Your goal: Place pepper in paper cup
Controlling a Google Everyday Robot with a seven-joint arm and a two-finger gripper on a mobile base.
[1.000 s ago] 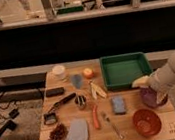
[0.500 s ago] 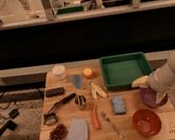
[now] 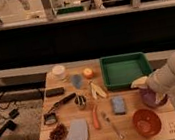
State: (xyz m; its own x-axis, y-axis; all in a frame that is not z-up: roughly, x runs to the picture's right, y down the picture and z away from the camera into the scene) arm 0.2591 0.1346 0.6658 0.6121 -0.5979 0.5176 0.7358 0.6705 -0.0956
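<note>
The pepper (image 3: 95,117), slim and orange-red, lies near the middle of the wooden table (image 3: 133,133), just below a small dark metal cup (image 3: 80,102). The paper cup (image 3: 59,72), short and white, stands at the table's far left corner. My white arm reaches in from the right. Its gripper (image 3: 140,82) hangs in front of the near right corner of the green tray (image 3: 125,70), far to the right of both pepper and cup. The gripper is open and holds nothing.
An orange fruit (image 3: 87,73) and a pale yellow banana piece (image 3: 97,89) lie between cup and tray. A blue sponge (image 3: 118,104), a spoon (image 3: 112,125), a red bowl (image 3: 146,121), a purple bowl (image 3: 152,98), a grey cloth (image 3: 78,133) and grapes (image 3: 52,139) fill the front.
</note>
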